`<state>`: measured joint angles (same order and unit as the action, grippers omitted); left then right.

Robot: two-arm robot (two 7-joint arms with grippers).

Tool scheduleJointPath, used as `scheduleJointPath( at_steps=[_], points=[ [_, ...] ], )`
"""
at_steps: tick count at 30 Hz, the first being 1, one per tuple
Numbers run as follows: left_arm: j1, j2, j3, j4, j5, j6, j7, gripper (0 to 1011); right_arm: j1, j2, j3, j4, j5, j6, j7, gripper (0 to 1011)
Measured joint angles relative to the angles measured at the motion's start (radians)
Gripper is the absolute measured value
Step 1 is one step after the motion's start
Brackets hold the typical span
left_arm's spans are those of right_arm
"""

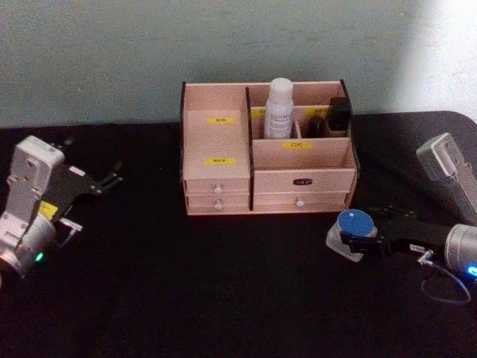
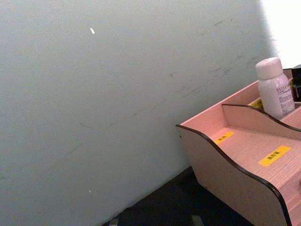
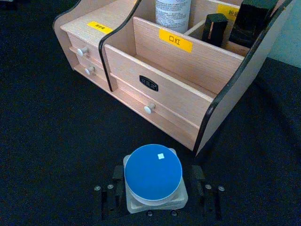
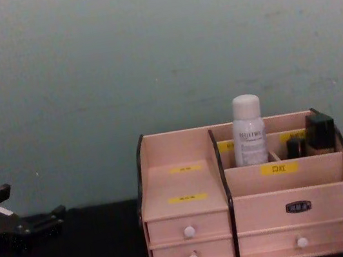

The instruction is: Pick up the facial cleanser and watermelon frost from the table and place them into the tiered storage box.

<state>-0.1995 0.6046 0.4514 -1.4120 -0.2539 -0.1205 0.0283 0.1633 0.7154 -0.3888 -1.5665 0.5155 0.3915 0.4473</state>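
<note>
Black worktop (image 1: 223, 298) is backed by a pale wall. On it, the jar (image 3: 153, 170) is straddled by the right hand (image 3: 156, 190), whose fingers (image 3: 116, 186) are held apart close beside it. Just ahead of that hand the box (image 3: 178, 70) is set, with the cleanser (image 1: 279, 110) stood upright in a rear compartment. The left hand (image 1: 112, 176) is held spread, well off the box's other side.

Left hand (image 1: 113, 176), right hand (image 1: 363, 228): black. Wrist housings (image 1: 33, 168) boxy, silver-grey. Left: yellow sticker (image 1: 47, 209), green light (image 1: 38, 258). Right: blue light (image 1: 469, 270), looped cable (image 1: 447, 289).
</note>
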Motion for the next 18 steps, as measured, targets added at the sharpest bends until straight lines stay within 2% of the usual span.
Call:
scheduleJointPath(
  at_steps=[3, 5, 6, 9, 18],
  points=[
    [0.000, 0.000, 0.000, 0.000, 0.000, 0.000, 0.000, 1001, 0.000, 0.000, 0.000, 0.000, 0.000, 0.000, 0.000, 869],
    [0.000, 0.000, 0.000, 0.000, 0.000, 0.000, 0.000, 1001, 0.000, 0.000, 0.000, -0.001, 0.000, 0.000, 0.000, 810],
    [0.000, 0.000, 0.000, 0.000, 0.000, 0.000, 0.000, 1001, 0.000, 0.000, 0.000, -0.001, 0.001, 0.000, 0.000, 749],
    [0.000, 0.000, 0.000, 0.000, 0.000, 0.000, 0.000, 1001, 0.000, 0.000, 0.000, -0.001, 0.001, 0.001, 0.000, 706],
    [0.000, 0.000, 0.000, 0.000, 0.000, 0.000, 0.000, 1001, 0.000, 0.000, 0.000, -0.001, 0.001, 0.001, 0.000, 706]
  ],
)
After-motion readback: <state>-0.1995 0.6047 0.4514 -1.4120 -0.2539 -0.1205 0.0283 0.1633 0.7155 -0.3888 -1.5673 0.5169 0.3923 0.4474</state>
